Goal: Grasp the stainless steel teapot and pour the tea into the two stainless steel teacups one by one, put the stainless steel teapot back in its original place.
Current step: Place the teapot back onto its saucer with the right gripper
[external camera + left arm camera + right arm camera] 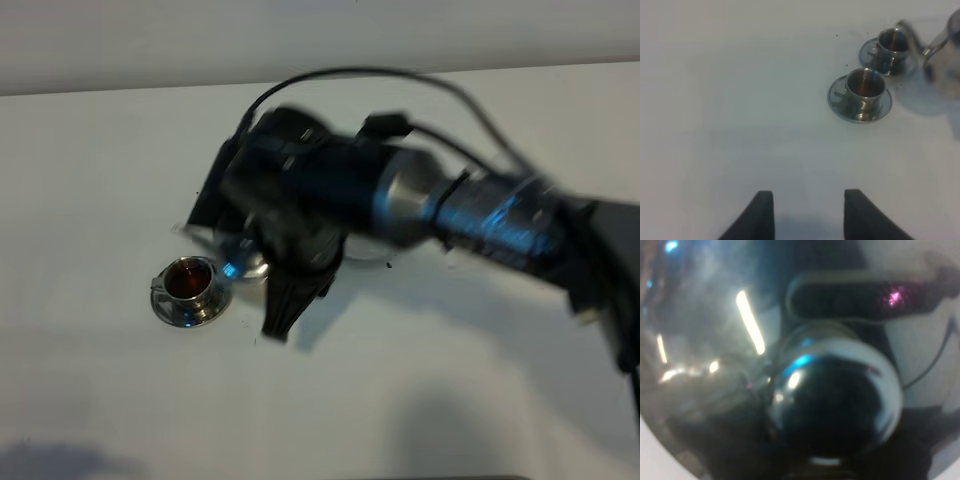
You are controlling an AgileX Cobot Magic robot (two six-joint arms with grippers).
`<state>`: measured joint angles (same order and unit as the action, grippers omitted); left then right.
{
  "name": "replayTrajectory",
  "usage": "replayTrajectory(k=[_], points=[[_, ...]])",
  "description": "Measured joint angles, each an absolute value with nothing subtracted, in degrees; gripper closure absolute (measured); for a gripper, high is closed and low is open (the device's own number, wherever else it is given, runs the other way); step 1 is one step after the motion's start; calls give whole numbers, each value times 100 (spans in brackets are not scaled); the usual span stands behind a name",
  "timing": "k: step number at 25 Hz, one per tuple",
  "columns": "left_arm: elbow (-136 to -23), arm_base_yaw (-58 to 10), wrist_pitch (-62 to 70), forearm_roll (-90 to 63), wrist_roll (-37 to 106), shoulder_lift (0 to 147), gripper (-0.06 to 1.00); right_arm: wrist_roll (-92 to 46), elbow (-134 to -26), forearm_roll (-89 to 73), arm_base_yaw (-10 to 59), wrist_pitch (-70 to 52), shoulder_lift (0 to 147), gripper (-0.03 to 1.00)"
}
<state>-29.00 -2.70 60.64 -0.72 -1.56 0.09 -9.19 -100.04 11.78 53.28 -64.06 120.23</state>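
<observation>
Two small steel cups (865, 90) on saucers stand side by side on the white surface (740, 100), beyond the left fingers (765, 212), which are apart. Just beside the cups, the right fingers (290, 300) clamp the teapot (835, 400).

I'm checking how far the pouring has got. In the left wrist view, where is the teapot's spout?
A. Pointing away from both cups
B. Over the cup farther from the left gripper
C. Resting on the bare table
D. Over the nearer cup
B: the teapot has its spout tip above the farther teacup, while the nearer teacup stands clear of it.
</observation>
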Motion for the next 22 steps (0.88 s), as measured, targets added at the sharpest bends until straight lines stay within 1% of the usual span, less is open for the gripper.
replayTrajectory(k=[6, 12, 16, 22], points=[[-2900, -270, 6064, -72, -156, 9, 58, -1304, -10004, 961, 4380, -6411, 12001, 79], [-2900, -270, 6064, -72, -156, 9, 58, -1685, -10004, 746, 3657, -6170, 12001, 79], [-2900, -270, 6064, -72, -156, 9, 58, -1844, -10004, 650, 3479, -5939, 12107, 79], [-2900, -270, 6064, -72, -156, 9, 58, -1886, -10004, 510, 3462, -5890, 12544, 79]])
